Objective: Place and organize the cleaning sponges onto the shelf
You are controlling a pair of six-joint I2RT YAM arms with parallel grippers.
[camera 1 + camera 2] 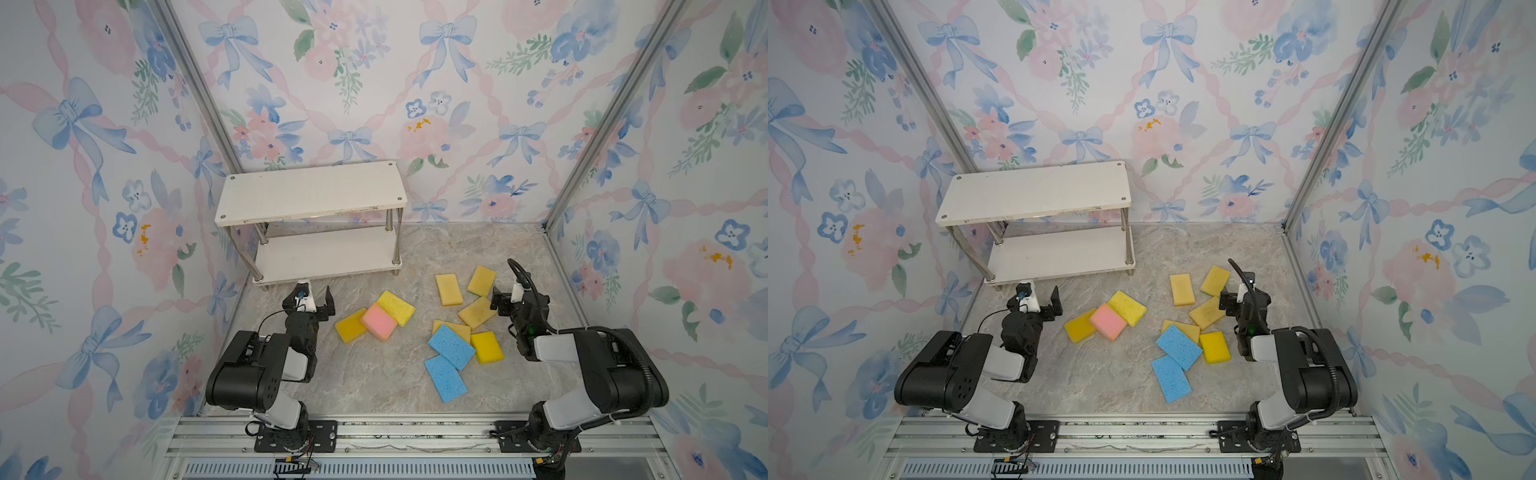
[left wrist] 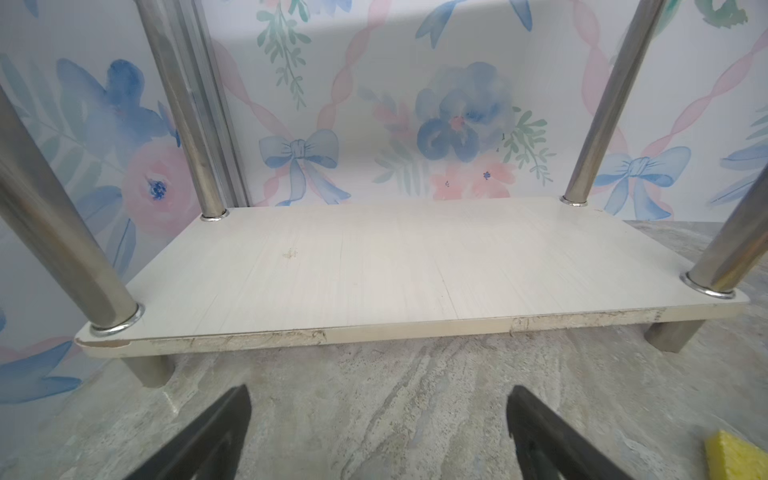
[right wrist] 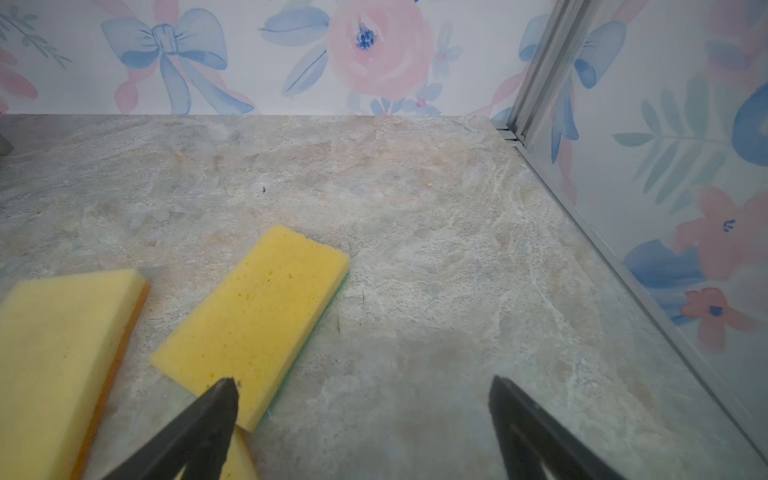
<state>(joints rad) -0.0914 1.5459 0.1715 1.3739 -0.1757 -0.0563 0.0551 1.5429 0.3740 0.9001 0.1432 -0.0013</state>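
The white two-tier shelf (image 1: 309, 193) (image 1: 1034, 193) stands at the back left, both boards bare. Several sponges lie on the marble floor: a pink one (image 1: 379, 322) between two yellow ones at the centre, and two blue ones (image 1: 452, 347) (image 1: 445, 378) with more yellow ones to the right. My left gripper (image 1: 316, 291) (image 2: 378, 399) is open and empty, just in front of the lower board (image 2: 395, 266). My right gripper (image 1: 505, 296) (image 3: 363, 386) is open and empty beside a green-backed yellow sponge (image 3: 253, 320).
Floral walls close in the back and both sides, with metal corner posts (image 1: 590, 153) (image 1: 199, 91). An aluminium rail (image 1: 415, 432) carrying both arm bases runs along the front. An orange-backed yellow sponge (image 3: 54, 365) lies next to the green-backed one.
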